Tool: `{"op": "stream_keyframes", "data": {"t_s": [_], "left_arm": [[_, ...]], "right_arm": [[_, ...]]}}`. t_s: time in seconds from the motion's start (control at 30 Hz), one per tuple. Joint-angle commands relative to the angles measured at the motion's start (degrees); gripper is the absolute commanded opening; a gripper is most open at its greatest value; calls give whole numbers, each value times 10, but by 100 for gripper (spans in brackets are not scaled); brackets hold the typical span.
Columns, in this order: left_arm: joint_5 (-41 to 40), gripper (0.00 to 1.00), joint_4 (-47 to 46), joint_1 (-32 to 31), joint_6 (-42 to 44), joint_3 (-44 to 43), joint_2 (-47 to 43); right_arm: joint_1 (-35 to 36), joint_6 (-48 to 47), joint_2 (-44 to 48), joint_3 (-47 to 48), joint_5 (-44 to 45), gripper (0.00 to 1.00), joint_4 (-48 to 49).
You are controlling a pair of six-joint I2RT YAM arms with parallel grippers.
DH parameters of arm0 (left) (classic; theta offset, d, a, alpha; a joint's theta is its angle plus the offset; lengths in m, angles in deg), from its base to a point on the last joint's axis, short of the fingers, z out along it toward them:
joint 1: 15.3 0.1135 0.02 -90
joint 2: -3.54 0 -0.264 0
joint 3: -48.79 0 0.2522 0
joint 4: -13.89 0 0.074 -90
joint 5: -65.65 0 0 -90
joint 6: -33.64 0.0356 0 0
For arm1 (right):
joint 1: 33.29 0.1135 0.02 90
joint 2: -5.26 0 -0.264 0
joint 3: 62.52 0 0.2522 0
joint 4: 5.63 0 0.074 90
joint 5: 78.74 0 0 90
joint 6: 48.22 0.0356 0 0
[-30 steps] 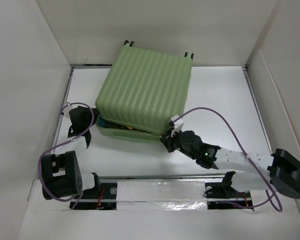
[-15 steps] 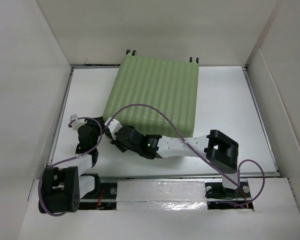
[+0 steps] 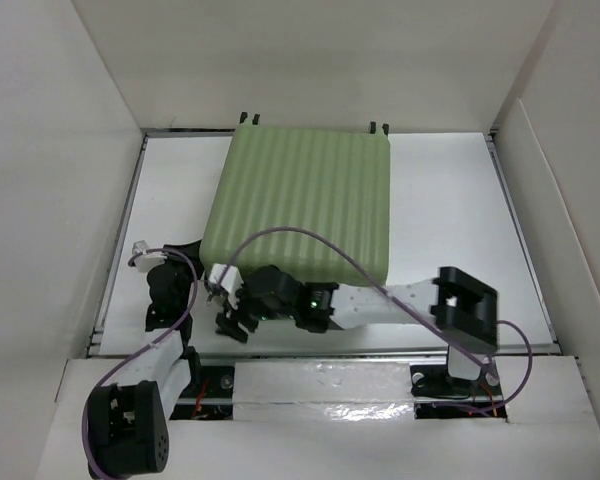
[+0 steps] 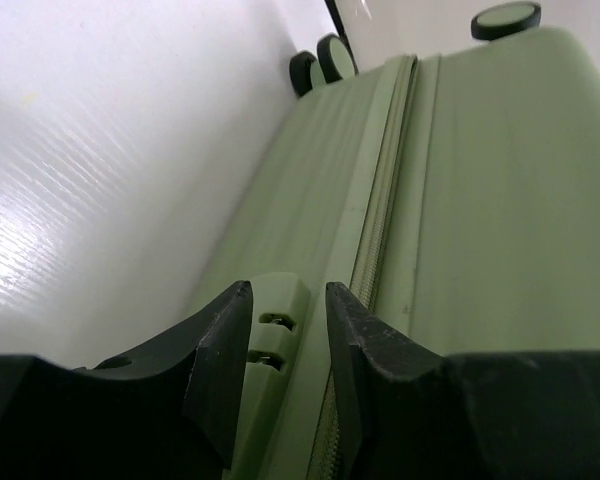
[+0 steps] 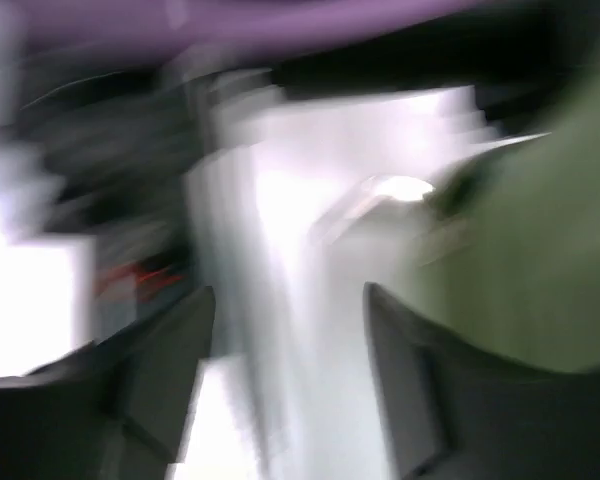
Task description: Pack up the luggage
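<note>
1. Your luggage [image 3: 300,205] lies flat at the back-centre of the counter [image 3: 450,220]. Its lid, ajar a second ago, is now down, so fastening is likely next.
2. The left tool [image 4: 285,295] sits part open astride the side lock tab [image 4: 272,325], gripping nothing.
3. The right tool [image 3: 230,310] has swung to the near-left corner. In the blurred view it seems open and empty.

Ribbed hard-plastic luggage [image 3: 302,200] (a soft satin sheen), cloth zip band [image 4: 373,235], smooth glossy white table [image 3: 450,210]
</note>
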Motion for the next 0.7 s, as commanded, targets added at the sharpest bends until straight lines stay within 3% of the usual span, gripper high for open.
{"op": "stream_keyframes", "data": {"t_s": [0.0, 0.07, 0.13, 0.17, 0.23, 0.27, 0.33, 0.37, 0.43, 0.47, 0.57, 0.6, 0.67], "left_arm": [[74, 33, 38, -10, 40, -27, -16], [75, 33, 39, -5, 40, -31, -22], [78, 33, 37, -5, 37, -32, -23], [79, 33, 34, -5, 37, -31, -22], [88, 32, 22, -5, 42, -29, -22], [93, 31, 19, -5, 44, -29, -17], [100, 26, 16, -13, 58, -34, -16], [96, 25, 19, -19, 65, -37, -15], [76, 21, 37, -43, 88, -49, -16], [74, 20, 39, -49, 92, -50, -17], [67, 18, 34, -63, 95, -49, -20], [68, 17, 34, -63, 97, -49, -20], [70, 15, 31, -76, 104, -49, -20]], "right_arm": [[34, 8, 178, -63, -60, 76, 78], [21, 13, 246, -123, -5, 78, 17], [-17, 30, 351, -161, 55, 74, -16], [-38, 36, 385, -195, 59, 60, -36], [-117, 67, 491, -220, 106, 10, -62], [-153, 74, 525, -232, 127, 0, -81], [-235, 88, 606, -268, 199, 0, -91], [-334, 91, 620, -276, 217, 0, -99], [-444, 100, 611, -287, 222, 0, -111], [-554, 102, 596, -293, 200, 0, -106], [-722, 128, 495, -313, 24, 0, -65], [-741, 144, 468, -319, -57, 0, -42], [-741, 163, 383, -330, -94, 0, 39]]}}
